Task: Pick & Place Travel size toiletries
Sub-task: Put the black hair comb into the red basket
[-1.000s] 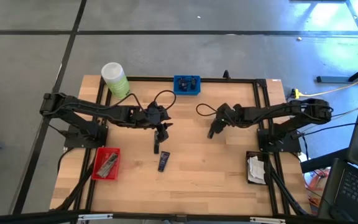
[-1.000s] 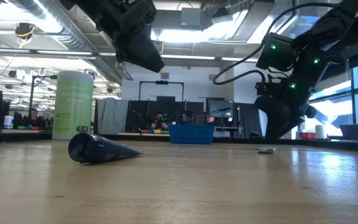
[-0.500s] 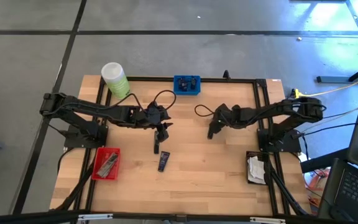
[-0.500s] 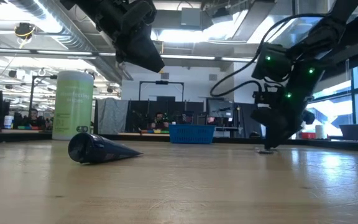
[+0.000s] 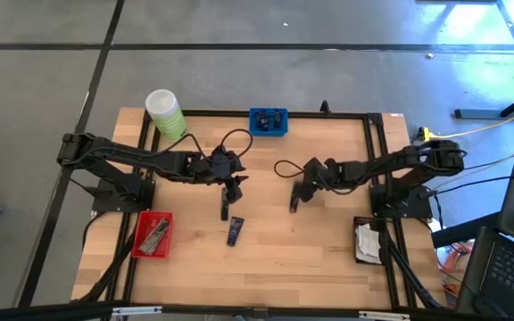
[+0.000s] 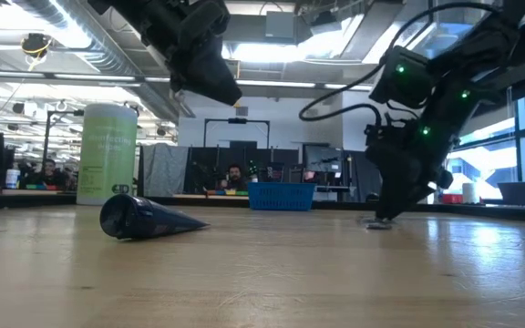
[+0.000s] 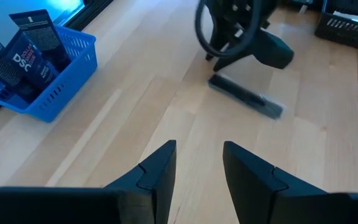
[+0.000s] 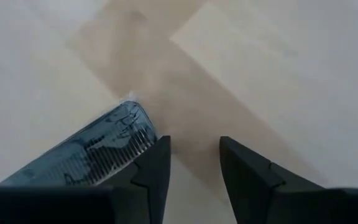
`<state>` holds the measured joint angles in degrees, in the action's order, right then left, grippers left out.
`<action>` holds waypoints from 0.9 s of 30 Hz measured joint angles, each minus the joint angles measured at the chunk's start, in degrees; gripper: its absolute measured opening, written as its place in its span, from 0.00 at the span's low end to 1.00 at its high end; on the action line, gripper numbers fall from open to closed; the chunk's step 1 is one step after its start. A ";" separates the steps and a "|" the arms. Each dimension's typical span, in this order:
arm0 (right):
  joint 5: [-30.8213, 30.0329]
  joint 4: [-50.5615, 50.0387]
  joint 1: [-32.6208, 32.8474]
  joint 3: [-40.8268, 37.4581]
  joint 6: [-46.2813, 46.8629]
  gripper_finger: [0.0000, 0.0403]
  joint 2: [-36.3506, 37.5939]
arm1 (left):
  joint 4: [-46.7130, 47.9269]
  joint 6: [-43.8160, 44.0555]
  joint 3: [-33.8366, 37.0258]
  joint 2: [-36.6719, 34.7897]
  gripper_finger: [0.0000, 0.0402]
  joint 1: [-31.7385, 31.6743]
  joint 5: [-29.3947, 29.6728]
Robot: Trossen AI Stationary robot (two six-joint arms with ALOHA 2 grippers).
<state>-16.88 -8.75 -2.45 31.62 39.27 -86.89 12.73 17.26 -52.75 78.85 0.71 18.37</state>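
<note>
A slim dark comb (image 7: 246, 96) lies flat on the table near its middle. It also shows in the right wrist view (image 8: 98, 155). My right gripper (image 5: 294, 203) is open and points down at the table right beside the comb's end, with the comb outside its fingers. A dark navy tube (image 5: 235, 232) lies flat nearer the front; in the low view (image 6: 144, 219) it looks like a dark cone. My left gripper (image 5: 231, 185) is open and empty, held high over the table's middle left. A short dark item (image 5: 225, 210) shows just on its near side. My right gripper has one finger (image 8: 154, 163) right beside the comb's end (image 8: 138, 127), coming from above and pointing down. I cannot tell whether the finger touches the comb. The comb lies flat on the table, outside the gap between the fingers.
A blue basket (image 5: 268, 120) with dark packets stands at the far edge. A big light-green bottle (image 5: 165, 111) stands at the far left. A red tray (image 5: 154, 234) with items is at the near left, a black tray (image 5: 367, 241) at the near right.
My right gripper has gone toward the table's near edge and a little to the left, and down to the table beside the slim dark comb.
</note>
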 joint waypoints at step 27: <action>1.04 5.33 10.05 -0.11 4.89 0.37 -0.15 | -4.84 -6.46 -0.02 7.16 0.32 0.86 -5.73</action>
<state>-15.84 -3.42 7.60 31.51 44.16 -87.05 7.90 10.79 -52.77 86.01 1.57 12.64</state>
